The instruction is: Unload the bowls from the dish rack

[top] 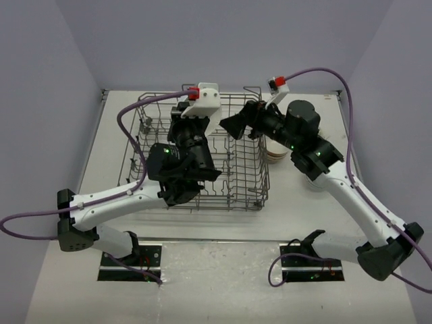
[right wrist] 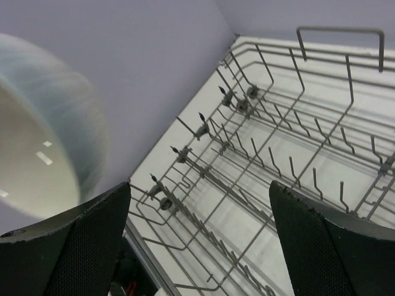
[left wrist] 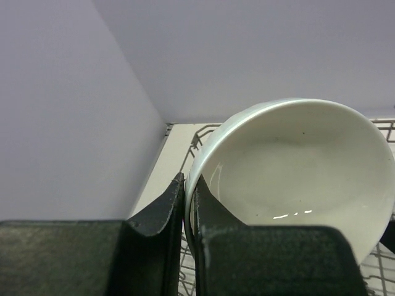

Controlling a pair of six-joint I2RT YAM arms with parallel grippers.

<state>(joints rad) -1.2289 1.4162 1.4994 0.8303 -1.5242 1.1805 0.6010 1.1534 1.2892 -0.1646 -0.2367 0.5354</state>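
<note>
The left end effector (left wrist: 188, 185) is clamped on the rim of a plain white bowl (left wrist: 296, 166), glossy inside, held tilted above the grey wire dish rack (right wrist: 338, 28). The right end effector (right wrist: 199, 188) gapes wide over the rack's tines, holding nothing; the rack sits on the pale counter (top: 223, 270).

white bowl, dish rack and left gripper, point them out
white bowl (left wrist: 296, 166), left wrist view, its inside
dish rack (right wrist: 339, 28), right wrist view, top bar of its handle
left gripper (left wrist: 189, 185), left wrist view, between its fingertips
</note>
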